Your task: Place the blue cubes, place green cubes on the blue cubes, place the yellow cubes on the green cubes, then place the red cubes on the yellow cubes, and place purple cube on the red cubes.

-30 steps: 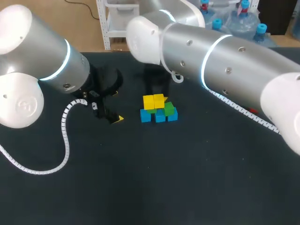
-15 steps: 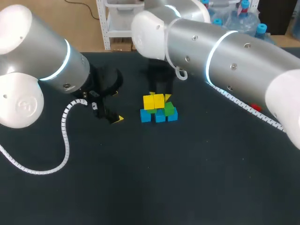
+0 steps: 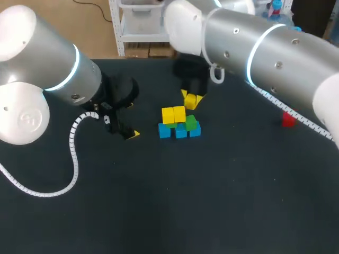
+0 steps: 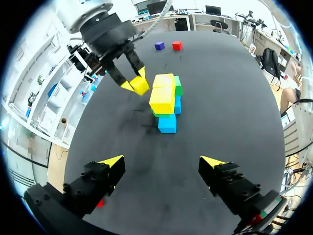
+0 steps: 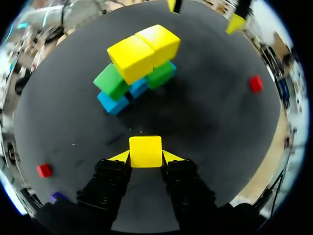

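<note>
Pinching a single yellow cube point(image 5: 145, 149) between its fingers, the right gripper point(image 5: 145, 157) hangs above the tabletop point(image 3: 212, 201) just behind the stack point(image 3: 179, 123), on its far-edge side. The stack stands near the tabletop's middle: a row of blue cubes point(image 3: 180, 131), green cubes point(image 3: 190, 123) on them, and two yellow cubes point(image 3: 173, 114) on top. The left gripper point(image 4: 162, 161) hovers left of the stack with its fingers spread wide, and a red cube point(image 3: 287, 120) lies toward the right edge.

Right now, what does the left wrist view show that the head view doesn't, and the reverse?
Left wrist only: the purple cube beside the red cube. Head only: three blue cubes in a row. Both: the cube stack, that red cube, the right fingers shut on a yellow cube.
</note>
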Robot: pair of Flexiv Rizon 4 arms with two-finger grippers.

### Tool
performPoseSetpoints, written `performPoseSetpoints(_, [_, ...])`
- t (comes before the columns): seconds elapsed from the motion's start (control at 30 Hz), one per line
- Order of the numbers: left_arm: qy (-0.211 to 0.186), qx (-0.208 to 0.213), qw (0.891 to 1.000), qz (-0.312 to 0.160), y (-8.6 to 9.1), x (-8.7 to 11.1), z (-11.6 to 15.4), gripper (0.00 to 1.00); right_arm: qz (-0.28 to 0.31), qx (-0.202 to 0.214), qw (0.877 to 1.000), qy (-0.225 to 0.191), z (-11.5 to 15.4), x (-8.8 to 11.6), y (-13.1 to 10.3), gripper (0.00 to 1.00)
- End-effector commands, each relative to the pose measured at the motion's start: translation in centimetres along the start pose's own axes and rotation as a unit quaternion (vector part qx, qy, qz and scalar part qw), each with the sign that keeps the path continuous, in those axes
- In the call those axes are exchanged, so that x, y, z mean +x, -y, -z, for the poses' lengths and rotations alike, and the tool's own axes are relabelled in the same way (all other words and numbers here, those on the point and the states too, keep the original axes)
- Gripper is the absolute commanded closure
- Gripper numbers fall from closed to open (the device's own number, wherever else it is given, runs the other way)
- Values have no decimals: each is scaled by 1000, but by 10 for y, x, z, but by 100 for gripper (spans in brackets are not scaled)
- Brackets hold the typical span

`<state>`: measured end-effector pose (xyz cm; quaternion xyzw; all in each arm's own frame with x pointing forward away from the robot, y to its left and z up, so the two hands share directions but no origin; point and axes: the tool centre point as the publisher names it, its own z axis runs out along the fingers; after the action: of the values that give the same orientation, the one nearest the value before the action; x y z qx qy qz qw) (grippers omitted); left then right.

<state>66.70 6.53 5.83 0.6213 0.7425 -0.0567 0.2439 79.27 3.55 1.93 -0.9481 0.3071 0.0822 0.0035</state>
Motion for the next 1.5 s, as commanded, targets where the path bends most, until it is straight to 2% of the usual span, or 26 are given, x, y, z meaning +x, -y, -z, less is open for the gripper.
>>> performPoseSetpoints(0.03, [3,2,1000,-2,-1,1,0,0,-95,7,995,2,12,3,-16,100])
performPoseSetpoints(0.2, [3,2,1000,-2,-1,1,0,0,-195,-2,981,-1,11,2,-47,100])
performPoseSetpoints(0.37, [3,2,1000,-2,-1,1,0,0,-261,-4,965,3,2,-9,-76,100])
performPoseSetpoints(0.5, [3,2,1000,-2,-1,1,0,0,-312,-22,950,-5,-6,-20,-95,100])
performPoseSetpoints(0.67, [3,2,1000,-2,-1,1,0,0,-351,-21,936,-9,-16,-33,-110,100])
performPoseSetpoints(1.03, [3,2,1000,-2,-1,1,0,0,-387,-25,922,10,-33,-54,-122,100])
performPoseSetpoints(1.07, [3,2,1000,-2,-1,1,0,0,-390,-29,920,12,-35,-55,-122,78])
performPoseSetpoints(1.17, [3,2,1000,-2,-1,1,0,0,-394,-26,919,16,-37,-57,-124,0])
performPoseSetpoints(1.37, [3,2,1000,-2,-1,1,0,0,-408,-15,913,6,-25,-59,-128,0])
performPoseSetpoints(1.5, [3,2,1000,-2,-1,1,0,0,-408,27,913,10,-5,-56,-123,0])
